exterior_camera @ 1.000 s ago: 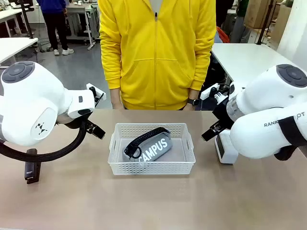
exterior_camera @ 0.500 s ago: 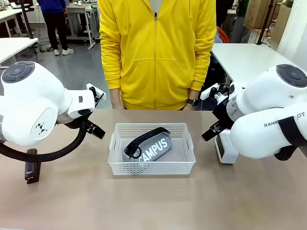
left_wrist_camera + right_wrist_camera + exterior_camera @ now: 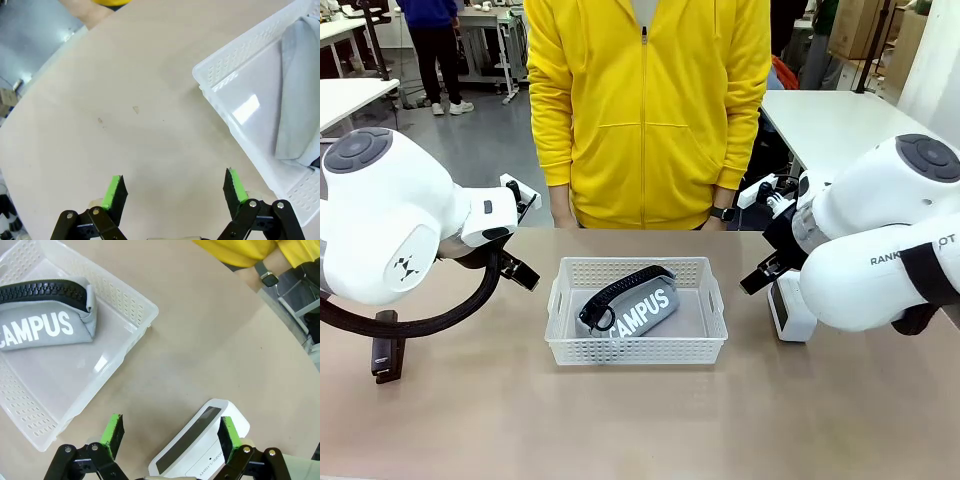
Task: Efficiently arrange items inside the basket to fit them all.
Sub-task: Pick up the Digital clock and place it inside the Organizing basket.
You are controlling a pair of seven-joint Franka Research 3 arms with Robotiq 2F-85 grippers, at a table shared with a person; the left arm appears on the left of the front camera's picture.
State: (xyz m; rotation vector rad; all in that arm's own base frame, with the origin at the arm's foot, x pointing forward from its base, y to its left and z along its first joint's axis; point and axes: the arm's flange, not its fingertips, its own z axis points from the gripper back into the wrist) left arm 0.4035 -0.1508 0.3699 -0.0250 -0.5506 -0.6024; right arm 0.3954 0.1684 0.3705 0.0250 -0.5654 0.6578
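the left gripper [image 3: 174,186] hangs released over bare worktop [image 3: 125,125], its green pads [image 3: 114,189] spread wide at the bottom of the left wrist frame. the basket [image 3: 235,65] sits off to its upper right, one corner pointing toward the gripper but well clear of the pads. a soft grey fold of the pouch [image 3: 300,90] shows inside it at the right edge.

the right gripper [image 3: 170,432] is released as well, jaws wide. the white device [image 3: 200,440] lies on the worktop at the bottom of the right wrist frame, right of centre, reaching up between the two pads and nearer the right-hand one. i cannot tell whether that pad touches it. it is a smooth, glossy, round-cornered box with a dark grey panel on one face. the basket fills the upper left of that frame, apart from the device.

from the front, the basket [image 3: 635,350] stands mid-frame: white hard plastic, rectangular, lattice-holed walls, a handle slot at each short end, and a smooth shiny floor. the pouch [image 3: 635,310] lies slanted across its middle, matte grey fabric with white "campus" lettering and a chunky black ribbed zipper [image 3: 625,280] along its upper edge. the device [image 3: 786,310] stands just right of the basket, partly hidden by the right arm [image 3: 880,250]. the left arm [image 3: 390,220] is at the left edge. a person in a yellow zip jacket [image 3: 645,110] stands across the pale, matte worktop.
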